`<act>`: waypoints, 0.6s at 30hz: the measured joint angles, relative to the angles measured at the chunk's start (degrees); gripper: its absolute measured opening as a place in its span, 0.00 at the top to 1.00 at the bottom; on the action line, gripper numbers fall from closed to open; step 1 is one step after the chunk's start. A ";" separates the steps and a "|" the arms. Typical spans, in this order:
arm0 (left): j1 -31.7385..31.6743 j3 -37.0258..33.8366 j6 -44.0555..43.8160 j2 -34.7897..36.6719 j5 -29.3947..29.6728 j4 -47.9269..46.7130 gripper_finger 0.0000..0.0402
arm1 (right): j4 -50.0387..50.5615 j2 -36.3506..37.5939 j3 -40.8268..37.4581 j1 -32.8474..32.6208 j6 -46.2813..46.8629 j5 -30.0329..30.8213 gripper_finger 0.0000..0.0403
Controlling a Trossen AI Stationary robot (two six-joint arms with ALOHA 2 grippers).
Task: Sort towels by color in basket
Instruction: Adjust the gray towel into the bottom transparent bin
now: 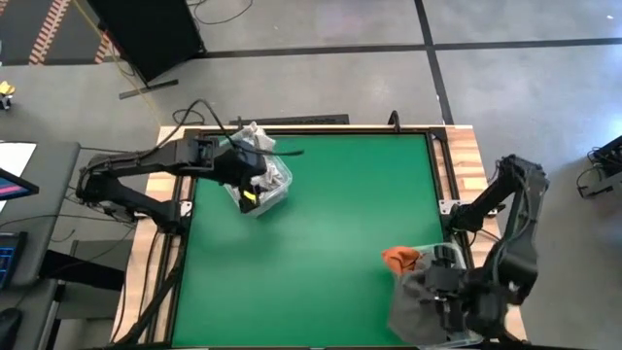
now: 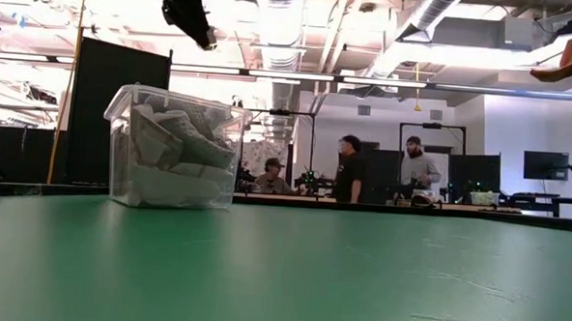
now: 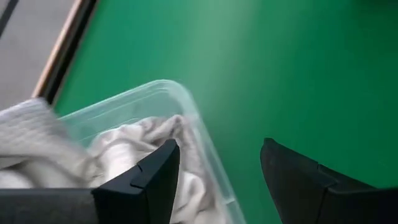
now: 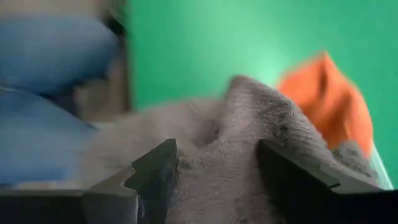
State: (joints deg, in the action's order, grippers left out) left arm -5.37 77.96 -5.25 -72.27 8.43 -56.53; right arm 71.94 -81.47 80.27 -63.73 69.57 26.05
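While the left claw (image 3: 217,180) hangs open and empty above the clear bin (image 1: 264,185) of white towels (image 3: 130,149) at the far left of the counter (image 1: 330,214), the right claw (image 4: 214,180) stands wide over grey towels (image 4: 249,143) and an orange towel (image 1: 399,258) at the near right.
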 joint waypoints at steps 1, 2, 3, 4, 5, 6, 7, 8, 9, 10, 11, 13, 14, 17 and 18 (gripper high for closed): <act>0.65 -0.87 -0.25 0.02 0.02 0.93 0.47 | 2.51 -1.29 -0.02 -0.59 2.83 -0.85 0.34; 1.29 -1.59 -0.57 0.00 -0.01 1.39 0.47 | 4.76 -2.60 -0.02 -1.20 5.39 -1.57 0.34; 1.94 -2.10 -0.79 -0.07 -0.02 1.65 0.47 | 6.61 -4.01 -0.02 -1.84 7.34 -1.96 0.34; 2.54 -2.61 -1.07 -0.09 -0.02 2.29 0.47 | 7.74 -5.32 -0.03 -2.55 8.88 -2.12 0.34; 3.14 -3.12 -1.40 -0.06 -0.02 3.27 0.47 | 7.95 -6.75 -0.18 -3.30 9.92 -2.18 0.34; 3.71 -3.80 -1.75 0.02 -0.02 4.52 0.47 | 7.70 -7.99 -0.59 -3.87 10.45 -2.43 0.34; 4.22 -4.41 -2.05 0.02 0.00 5.50 0.47 | 7.54 -9.05 -1.23 -4.28 11.06 -3.11 0.34; 4.71 -4.92 -2.28 0.02 -0.02 6.15 0.47 | 7.21 -10.09 -1.90 -4.54 11.76 -4.28 0.34; 5.19 -5.32 -2.59 -0.03 0.00 6.57 0.47 | 6.67 -10.97 -2.80 -4.67 12.53 -5.73 0.34; 5.61 -5.50 -2.91 -0.09 0.00 6.70 0.47 | 6.27 -11.92 -3.57 -4.83 13.31 -6.96 0.34; 5.98 -5.65 -3.14 -0.09 0.00 6.98 0.47 | 5.46 -12.66 -4.50 -4.89 13.91 -8.20 0.34; 6.56 -5.72 -3.65 0.01 -0.01 7.30 0.47 | 2.80 -13.45 -6.61 -4.83 14.48 -10.37 0.34; 6.80 -5.72 -3.96 0.02 0.06 7.35 0.47 | 1.18 -13.64 -7.65 -4.70 14.53 -11.29 0.34; 7.38 -5.74 -4.98 0.00 0.89 7.91 0.47 | -2.67 -13.66 -10.41 -3.95 14.61 -12.95 0.34; 7.55 -5.74 -5.12 0.00 1.09 7.95 0.47 | -3.28 -13.63 -11.06 -3.67 14.61 -13.24 0.34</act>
State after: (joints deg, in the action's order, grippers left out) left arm 2.17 72.23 -10.37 -72.27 9.52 -48.58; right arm 68.66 -95.10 69.21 -67.40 84.18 12.80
